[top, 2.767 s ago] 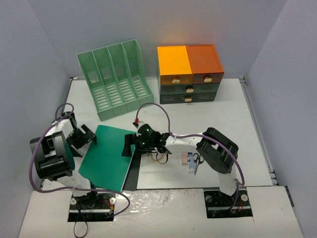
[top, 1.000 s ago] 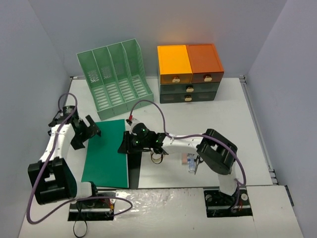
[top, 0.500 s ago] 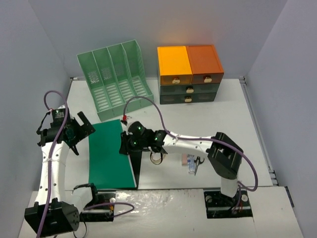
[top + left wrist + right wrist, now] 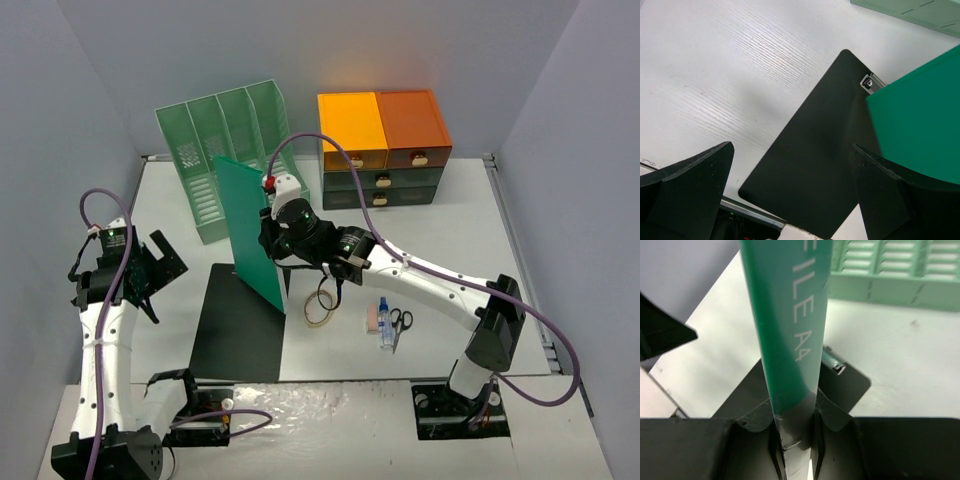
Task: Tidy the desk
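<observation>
My right gripper (image 4: 272, 240) is shut on the edge of a green A4 file folder (image 4: 248, 230), which it holds upright on edge above the white desk (image 4: 450, 240), just in front of the green file rack (image 4: 225, 150). In the right wrist view the folder (image 4: 790, 315) runs up from between my closed fingers (image 4: 817, 440). A black clipboard (image 4: 240, 322) lies flat on the desk below it. My left gripper (image 4: 150, 268) hangs open to the left of the clipboard (image 4: 815, 165), holding nothing, its fingers (image 4: 690, 190) wide apart.
An orange-and-dark-green drawer cabinet (image 4: 380, 150) stands at the back. A roll of tape, a small eraser (image 4: 371, 320), a blue-capped bottle (image 4: 384, 328) and scissors (image 4: 400, 322) lie right of the clipboard. Walls close in on both sides.
The right gripper has swung the green folder from lying flat on the clipboard up to standing on edge, nearer the rack. The left arm has drawn back left, still open.
</observation>
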Motion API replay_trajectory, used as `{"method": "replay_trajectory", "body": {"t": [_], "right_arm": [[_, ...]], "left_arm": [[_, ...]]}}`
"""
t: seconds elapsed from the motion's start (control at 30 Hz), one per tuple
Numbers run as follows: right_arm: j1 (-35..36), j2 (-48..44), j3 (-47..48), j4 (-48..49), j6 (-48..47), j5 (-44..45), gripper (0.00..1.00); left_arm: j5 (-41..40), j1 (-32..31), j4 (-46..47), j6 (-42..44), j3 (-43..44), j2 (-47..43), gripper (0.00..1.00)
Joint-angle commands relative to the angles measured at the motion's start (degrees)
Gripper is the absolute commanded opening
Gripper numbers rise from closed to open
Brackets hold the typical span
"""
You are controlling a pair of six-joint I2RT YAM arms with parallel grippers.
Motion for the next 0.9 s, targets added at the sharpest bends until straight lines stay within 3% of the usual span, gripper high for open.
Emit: {"method": "replay_trajectory", "body": {"t": [0.0,0.3,0.87], "right_arm": [[0.2,-3.3,7.0,3.0,-6.9,11.3,0.00],[-1.2,2.4,18.6,10.6,-17.9,20.6,0.00],[-15.3,17.7,26.1,25.4,-20.4,11.2,0.00]], "left_arm": [[-1.0,-1.0,0.2,0.2,0.5,-1.0,0.97],[-1.0,-2.9,1.4,0.1,-1.0,-0.3,0.97],[-5.0,-5.5,1.7,1.6,0.0,3.2,0.97]]}}
